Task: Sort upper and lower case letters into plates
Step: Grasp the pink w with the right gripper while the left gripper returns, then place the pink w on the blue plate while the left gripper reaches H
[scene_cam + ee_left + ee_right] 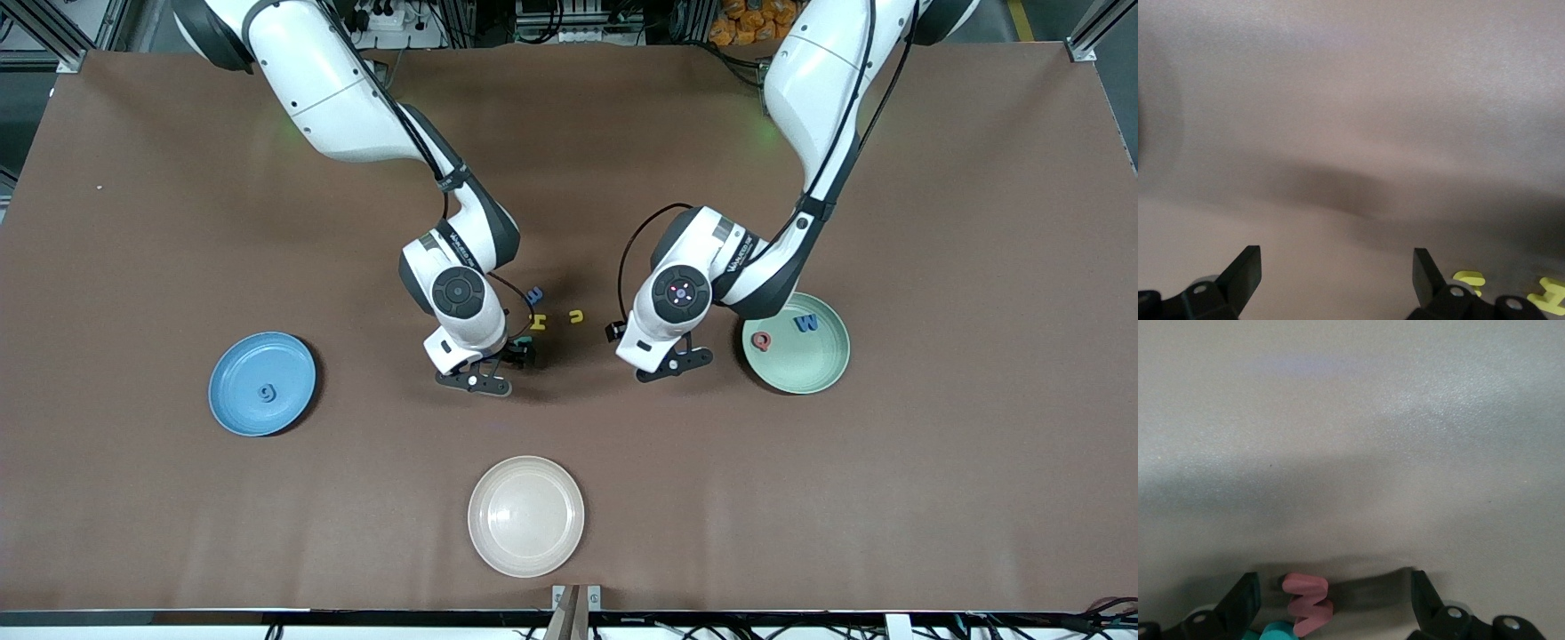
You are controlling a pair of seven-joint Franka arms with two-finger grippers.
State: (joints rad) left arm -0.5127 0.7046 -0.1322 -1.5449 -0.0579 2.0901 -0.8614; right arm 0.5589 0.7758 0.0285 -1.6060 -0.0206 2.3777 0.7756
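My right gripper [487, 378] is open and low over the table between the blue plate [236, 369] and the loose letters. In the right wrist view the gripper [1333, 595] straddles a salmon-red letter [1308, 603], with a teal letter [1276, 631] beside it. My left gripper [673, 363] is open and empty beside the mint plate [813, 366]; in its wrist view [1336, 270] only bare table lies between the fingers. A blue letter [534, 293] and two yellow letters [538, 322] [577, 316] lie between the arms. The blue plate holds a blue letter [266, 392]. The mint plate holds a salmon Q [761, 340] and a blue W [806, 324].
A cream-white plate [525, 516] sits near the table edge closest to the front camera. The two yellow letters also show in the left wrist view [1469, 278] [1551, 293]. Brown table surface stretches wide around the plates.
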